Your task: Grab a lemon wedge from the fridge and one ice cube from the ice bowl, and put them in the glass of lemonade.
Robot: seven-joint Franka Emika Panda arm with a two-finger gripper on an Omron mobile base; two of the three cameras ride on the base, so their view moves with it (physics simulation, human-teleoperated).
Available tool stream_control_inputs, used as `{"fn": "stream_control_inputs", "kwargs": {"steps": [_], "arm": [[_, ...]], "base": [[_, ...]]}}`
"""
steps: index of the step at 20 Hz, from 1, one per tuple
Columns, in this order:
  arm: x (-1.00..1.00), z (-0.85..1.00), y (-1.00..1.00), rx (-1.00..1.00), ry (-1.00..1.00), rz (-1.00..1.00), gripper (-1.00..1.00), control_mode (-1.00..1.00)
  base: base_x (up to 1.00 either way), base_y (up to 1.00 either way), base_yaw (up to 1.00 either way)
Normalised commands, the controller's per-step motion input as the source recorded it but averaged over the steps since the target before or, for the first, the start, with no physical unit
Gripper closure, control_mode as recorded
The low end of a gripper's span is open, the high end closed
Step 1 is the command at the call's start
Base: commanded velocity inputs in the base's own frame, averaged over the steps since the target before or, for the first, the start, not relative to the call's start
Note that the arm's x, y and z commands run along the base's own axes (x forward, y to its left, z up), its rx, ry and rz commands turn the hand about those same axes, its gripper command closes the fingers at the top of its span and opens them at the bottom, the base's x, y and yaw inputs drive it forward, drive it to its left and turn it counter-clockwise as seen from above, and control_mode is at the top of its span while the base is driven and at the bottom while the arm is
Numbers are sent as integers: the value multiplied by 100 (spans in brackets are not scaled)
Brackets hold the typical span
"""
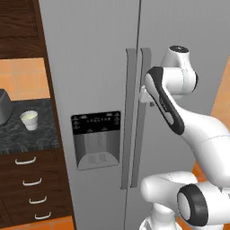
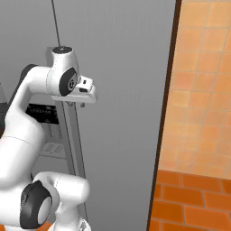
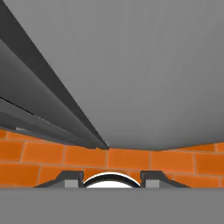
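A: While we go through the left base view, what do we have?
B: We see the fridge (image 1: 99,67) with both doors closed, its two long handles (image 1: 136,117) side by side at the seam and the black dispenser panel (image 1: 95,123) on the left door. The arm bends up so the hand (image 1: 146,95) sits right at the right handle. We cannot tell from here if the fingers are apart or together. The glass of lemonade (image 1: 29,120) stands on the dark worktop (image 1: 27,134) left of the fridge, well apart from the hand.
A: Right base view?
B: We see the hand (image 2: 74,103) pressed up by the handle (image 2: 72,140); the finger gap is hidden. An orange tiled wall (image 2: 198,90) stands to the right.
A: Hand view?
B: We look down along the grey door (image 3: 144,65) and handle (image 3: 43,109) to an orange brick floor (image 3: 131,162). The two finger tips (image 3: 70,178) stand spread apart, nothing between them.
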Motion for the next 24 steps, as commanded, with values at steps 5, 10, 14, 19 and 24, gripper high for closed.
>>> {"fn": "stream_control_inputs", "kwargs": {"steps": [5, 10, 14, 19, 24], "arm": [[-64, -7, -5, 4, 1, 0, -100, -100], [-79, -1, -3, 4, -1, -5, -100, -100], [-16, -3, -11, 1, 0, -5, -100, -100], [0, 0, 0, 0, 0, 0, -100, 100], [0, 0, 0, 0, 0, 0, -100, 100]], "base": [[0, 0, 0], [0, 0, 0], [0, 0, 0], [-9, 15, 0], [-45, 15, -10]]}}
